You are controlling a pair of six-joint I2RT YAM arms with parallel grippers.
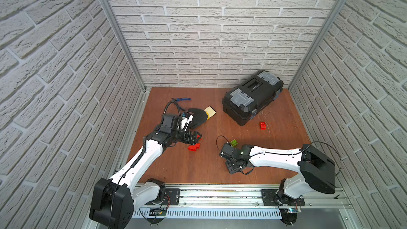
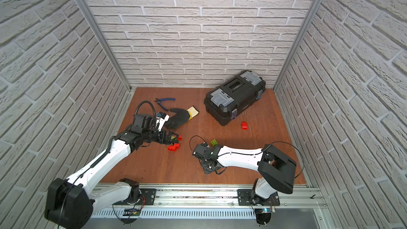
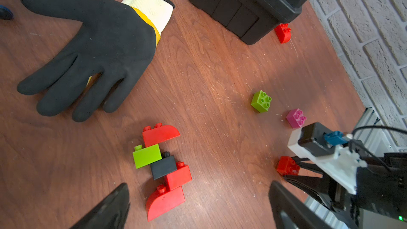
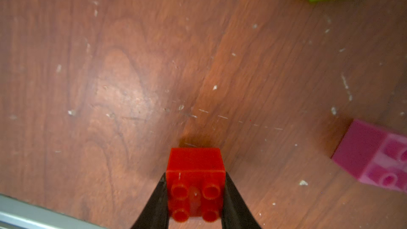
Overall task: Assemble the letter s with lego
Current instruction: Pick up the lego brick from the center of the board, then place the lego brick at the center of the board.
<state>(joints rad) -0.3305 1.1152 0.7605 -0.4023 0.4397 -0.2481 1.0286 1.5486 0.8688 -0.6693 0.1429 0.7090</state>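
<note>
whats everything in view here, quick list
table: one, reddish-brown wood
glove: one, black with cream cuff, on the table
toolbox: one, black with grey latches, by the back wall
pliers: one, blue handles, behind the glove
brick cluster: five touching, three red, one lime green, one black, beside the glove
lime green brick: one, loose on the table
pink brick: one, near it
red brick: one, by the toolbox corner
held red brick: one, in the right tool
left tool: black, open over the brick cluster
right tool: black, shut on the held red brick
</note>
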